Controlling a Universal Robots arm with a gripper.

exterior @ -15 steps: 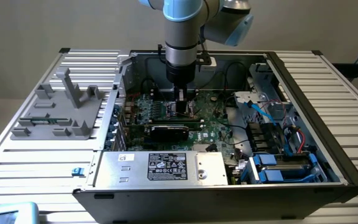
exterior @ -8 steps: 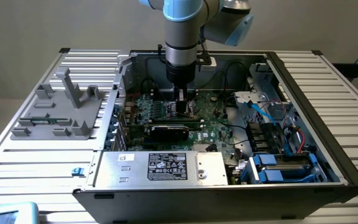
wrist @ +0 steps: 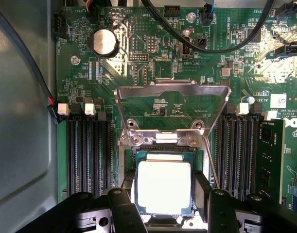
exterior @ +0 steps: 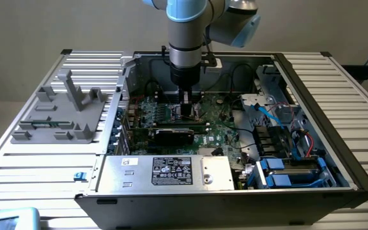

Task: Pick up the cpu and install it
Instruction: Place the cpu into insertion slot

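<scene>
The cpu, a flat square chip with a pale metal top and a thin dark rim, sits squarely over the socket on the green motherboard. My gripper is shut on it, with one black finger against each side edge. The socket's silver retention frame stands flipped up just beyond the chip. In the exterior view my gripper reaches straight down into the open computer case, low over the board's middle. Whether the chip rests in the socket or hovers just above it I cannot tell.
Black memory slots flank the socket, with one memory stick fitted. A black card lies beside the gripper. A silver power supply fills the case's near edge, and drive bays with blue cables are on the exterior view's right. A grey fixture stands outside the case.
</scene>
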